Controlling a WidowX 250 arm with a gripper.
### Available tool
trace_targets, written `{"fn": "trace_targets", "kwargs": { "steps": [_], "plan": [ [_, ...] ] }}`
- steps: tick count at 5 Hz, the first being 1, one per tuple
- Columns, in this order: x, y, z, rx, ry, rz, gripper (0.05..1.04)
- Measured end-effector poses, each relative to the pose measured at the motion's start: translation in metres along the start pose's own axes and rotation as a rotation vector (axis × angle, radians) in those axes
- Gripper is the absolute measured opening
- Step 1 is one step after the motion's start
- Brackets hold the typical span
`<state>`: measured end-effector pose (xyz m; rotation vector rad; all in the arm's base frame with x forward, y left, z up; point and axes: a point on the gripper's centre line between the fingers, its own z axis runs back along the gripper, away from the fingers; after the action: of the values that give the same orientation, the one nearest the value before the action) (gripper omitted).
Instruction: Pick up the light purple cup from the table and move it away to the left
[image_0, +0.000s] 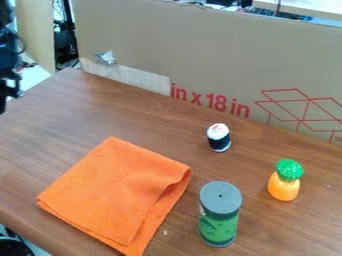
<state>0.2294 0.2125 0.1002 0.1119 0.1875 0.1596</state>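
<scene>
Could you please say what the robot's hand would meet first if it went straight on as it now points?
The hand would probably meet the wooden table at the picture's left, though depth is unclear.

The folded orange cloth (117, 195) is one plain bright orange. The green cylindrical can (218, 225) bears darker green markings on its green side, under a grey lid (220, 197) with a dark dot in its middle. The small orange pineapple-shaped toy (283, 188) has a vivid green top. The small sushi-shaped toy (219, 138) is white above with reddish marks, and black around its side. The wood-grained table (153, 120) is brown with darker streaks; the tan cardboard panel (200, 55) carries red lettering and red line drawings.
</scene>
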Motion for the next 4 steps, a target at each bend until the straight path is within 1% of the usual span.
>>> {"fn": "trace_targets", "kwargs": {
  "steps": [1,2,3,4],
  "plan": [
    [-0.001,0.013,-0.025,-0.027,-0.014,-0.010,0.100],
    [0.006,0.020,-0.053,-0.095,-0.090,-0.061,0.100],
    [0.009,0.029,-0.069,-0.091,-0.088,-0.046,0.100],
    [0.018,0.034,-0.071,-0.077,-0.117,-0.039,0.100]
  ]
}}
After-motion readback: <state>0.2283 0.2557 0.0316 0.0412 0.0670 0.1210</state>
